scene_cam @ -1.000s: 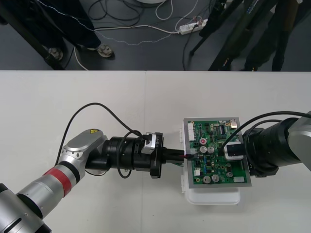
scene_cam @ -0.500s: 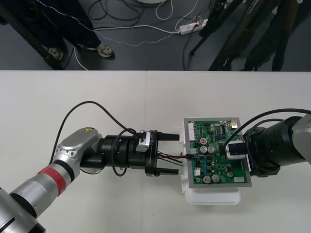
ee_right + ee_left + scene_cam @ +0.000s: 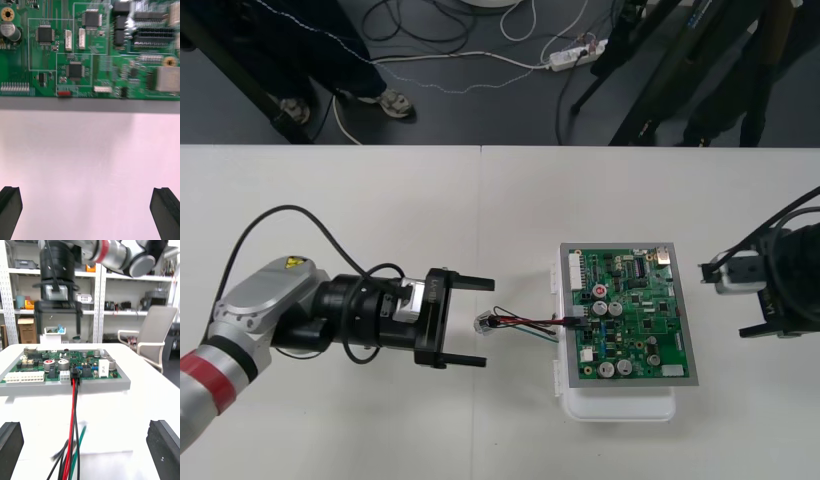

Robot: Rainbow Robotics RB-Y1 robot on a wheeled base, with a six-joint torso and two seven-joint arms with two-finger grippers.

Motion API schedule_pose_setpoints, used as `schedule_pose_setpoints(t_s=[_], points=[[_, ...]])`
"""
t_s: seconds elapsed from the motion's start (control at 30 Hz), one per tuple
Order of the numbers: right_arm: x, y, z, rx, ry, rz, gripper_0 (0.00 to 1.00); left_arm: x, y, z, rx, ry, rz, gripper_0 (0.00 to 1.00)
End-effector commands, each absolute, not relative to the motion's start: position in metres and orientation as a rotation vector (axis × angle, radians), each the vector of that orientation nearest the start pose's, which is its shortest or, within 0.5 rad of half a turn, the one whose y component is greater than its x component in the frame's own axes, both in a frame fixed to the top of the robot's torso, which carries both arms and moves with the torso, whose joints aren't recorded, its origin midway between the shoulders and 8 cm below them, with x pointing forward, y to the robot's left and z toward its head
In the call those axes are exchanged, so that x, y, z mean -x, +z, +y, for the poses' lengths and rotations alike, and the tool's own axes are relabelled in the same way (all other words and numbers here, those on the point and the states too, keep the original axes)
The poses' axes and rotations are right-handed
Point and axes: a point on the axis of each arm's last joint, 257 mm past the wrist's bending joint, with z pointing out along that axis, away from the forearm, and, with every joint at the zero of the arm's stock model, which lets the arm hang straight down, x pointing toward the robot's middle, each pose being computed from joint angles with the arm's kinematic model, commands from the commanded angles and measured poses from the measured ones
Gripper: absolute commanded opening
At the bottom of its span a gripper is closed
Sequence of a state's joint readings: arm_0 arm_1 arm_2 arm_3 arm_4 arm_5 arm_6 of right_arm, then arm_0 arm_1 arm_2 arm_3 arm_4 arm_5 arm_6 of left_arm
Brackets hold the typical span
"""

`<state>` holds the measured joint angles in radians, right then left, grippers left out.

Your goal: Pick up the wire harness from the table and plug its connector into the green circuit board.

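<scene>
At the green circuit board's [image 3: 635, 320] nine o'clock edge, the harness plug [image 3: 573, 320] sits seated. The left claw [image 3: 488, 322] stands spread around the socket [image 3: 482, 322] on the tabletop [image 3: 380, 200]. The right claw [image 3: 728, 298] is spread at three o'clock.

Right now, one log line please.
plug in green circuit board | socket on table | left gripper open, left of board | right gripper open, right of board

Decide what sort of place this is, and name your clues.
Probably a robotics or electronics lab bench: a green circuit board with a wire harness plugged in sits on a table, the open left claw and open right claw flank it, and cables trail across the floor.
</scene>
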<state>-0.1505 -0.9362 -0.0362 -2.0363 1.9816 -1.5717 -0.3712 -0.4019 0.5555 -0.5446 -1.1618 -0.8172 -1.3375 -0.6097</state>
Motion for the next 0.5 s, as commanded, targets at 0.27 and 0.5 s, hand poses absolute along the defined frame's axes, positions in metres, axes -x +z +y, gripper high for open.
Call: schedule_pose_setpoints(t_s=[0.27,0.5], points=[[-0.356,-0.126,-0.277,1.801,0.178,1.598,1.0,-0.355,-0.167,0.095,-1.476,-0.917,1.023,0.97],[-0.323,-0.09,-0.231,1.726,0.465,1.434,1.0,-0.373,-0.12,0.122,-1.579,-0.705,1.037,0.97]])
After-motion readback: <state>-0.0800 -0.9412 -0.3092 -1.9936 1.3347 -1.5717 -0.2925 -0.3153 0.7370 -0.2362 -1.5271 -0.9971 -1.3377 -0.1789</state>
